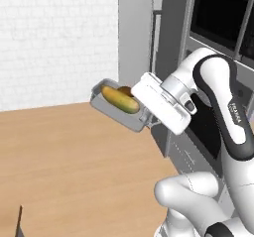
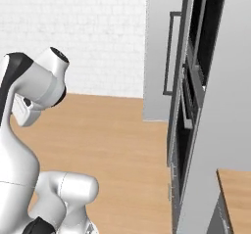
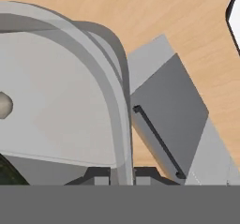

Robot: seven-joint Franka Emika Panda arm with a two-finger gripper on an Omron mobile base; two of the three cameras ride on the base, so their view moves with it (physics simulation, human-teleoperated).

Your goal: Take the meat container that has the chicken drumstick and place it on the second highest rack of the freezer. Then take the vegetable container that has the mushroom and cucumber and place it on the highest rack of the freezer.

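Currently: two-finger gripper, fingers clamped on the rim of a shallow grey plastic tray, held tilted in mid-air beside the tall grey freezer door; stubby yellow-green cucumber and small brown mushroom lying inside.

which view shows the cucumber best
The left base view: the cucumber lies whole and yellow-green in its grey container, which the gripper holds up by the rim. In the hand view only a dark green bit of the cucumber shows at the lower left edge. In the right base view the arm stands in front.
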